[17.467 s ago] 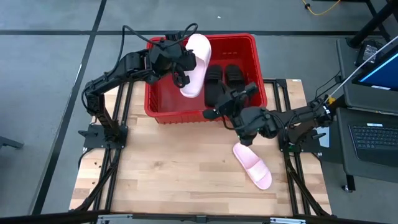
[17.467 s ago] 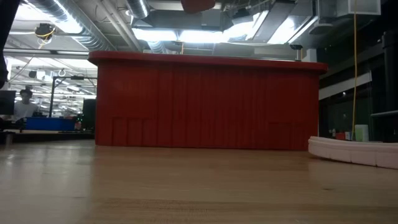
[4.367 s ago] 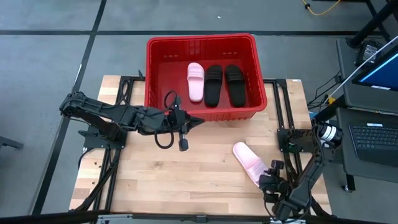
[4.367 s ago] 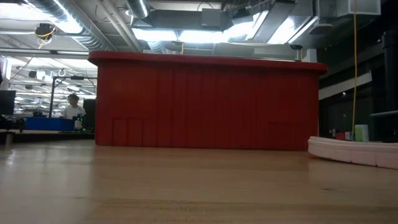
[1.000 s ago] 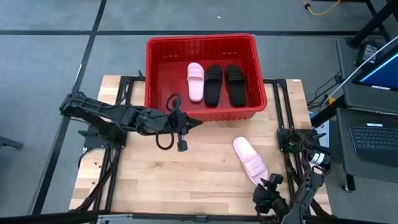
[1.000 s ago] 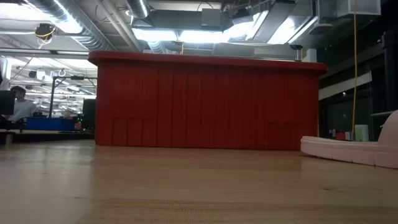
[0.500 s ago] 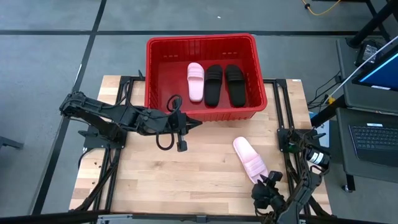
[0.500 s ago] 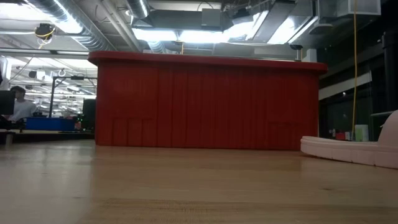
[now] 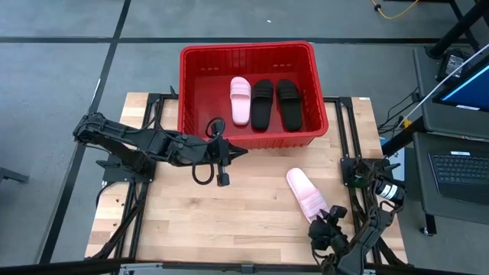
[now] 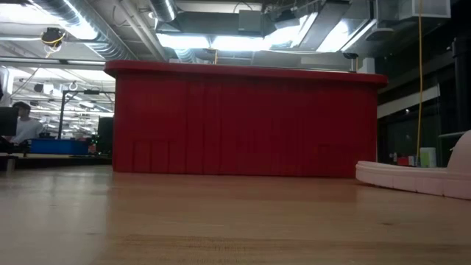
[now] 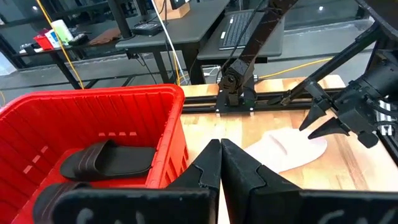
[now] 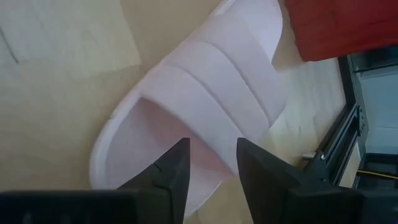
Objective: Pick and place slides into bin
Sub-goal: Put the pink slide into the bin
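Observation:
The red bin (image 9: 191,92) stands at the table's far edge and holds one pale pink slide (image 9: 240,100) and two black slides (image 9: 262,105) (image 9: 288,104), each lying flat on its floor. A second pink slide (image 9: 306,195) lies sole-down on the table at the near right, strap up. My right gripper (image 12: 211,155) is open, its fingers standing over that slide's toe end. My left gripper (image 11: 219,149) is shut on nothing, above the table just before the bin's near wall (image 9: 252,141). My right gripper comes at the pink slide's toe end (image 12: 155,124) from the table's near side, slanting down along the slide, one finger (image 12: 177,162) to each side of the footbed's middle. Whether the fingers touch the slide, I cannot tell. The slide lies flat on the table.
The left arm's cable loop (image 9: 202,172) hangs over the table's middle. Bare wood (image 9: 176,221) lies at the near left. A desk with a laptop (image 9: 458,164) stands right of the table. A person (image 10: 18,121) sits far behind in the room.
My right gripper has come a long way down from the bin toward the near right, over the pink slide's toe end, its fingers now apart. The slide has stayed where it was.

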